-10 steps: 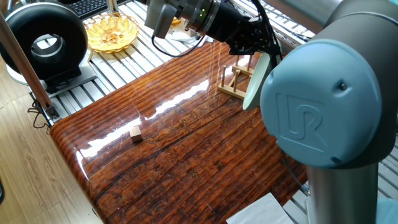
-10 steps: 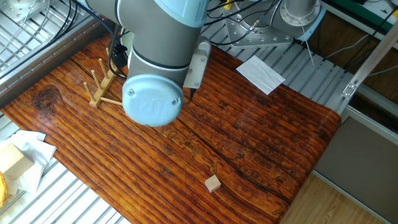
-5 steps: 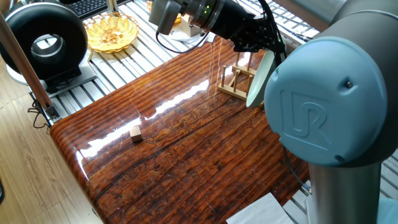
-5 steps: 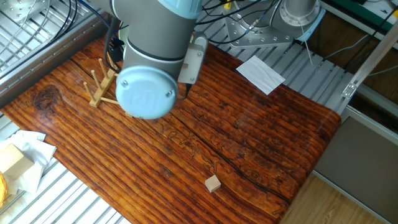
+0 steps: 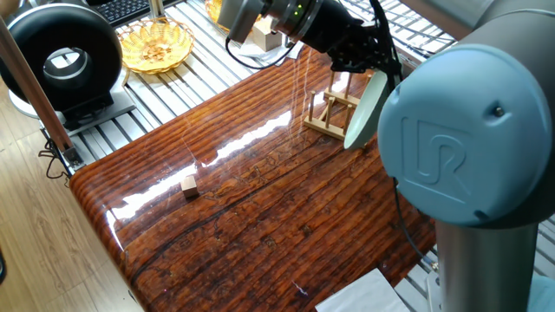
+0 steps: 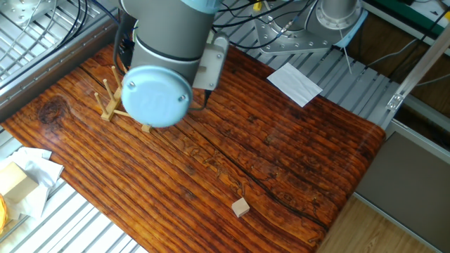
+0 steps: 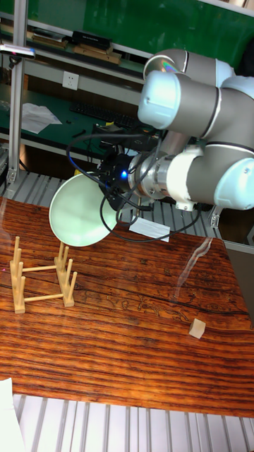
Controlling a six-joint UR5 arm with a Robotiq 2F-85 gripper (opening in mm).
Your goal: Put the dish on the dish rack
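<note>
The gripper [image 7: 109, 185] sits in the upper middle of the tall fixed view, a dark block wrapped in black cables with a small blue light on it. It holds the dish [image 7: 82, 210] by its right edge, fingers closed on the rim, though the fingertips themselves are too dark to make out.

The dish is round, shallow and glossy, pale mint green, tilted nearly upright with its hollow face toward that camera. It hangs in the air left of centre, above and slightly right of the dish rack [image 7: 41, 285], not touching it. In one fixed view only an edge-on sliver of the dish [image 5: 367, 108] shows, just beside the rack's pegs [image 5: 328, 111].

The rack is light wood: two base rails with rows of upright round dowels, standing at the left of the table [image 7: 141, 332]. The tabletop is dark reddish wood with strong streaky grain and a lacquered shine that throws back bright glare. A tiny pale wooden cube [image 7: 198, 327] lies at its right side. Ribbed metal slats border the table. A yellow woven wicker basket [image 5: 156, 44] rests on them in the upper left of one fixed view, next to a round black device [image 5: 59, 59]. A white sheet of paper [image 6: 295, 83] lies in the upper right of the other fixed view.
</note>
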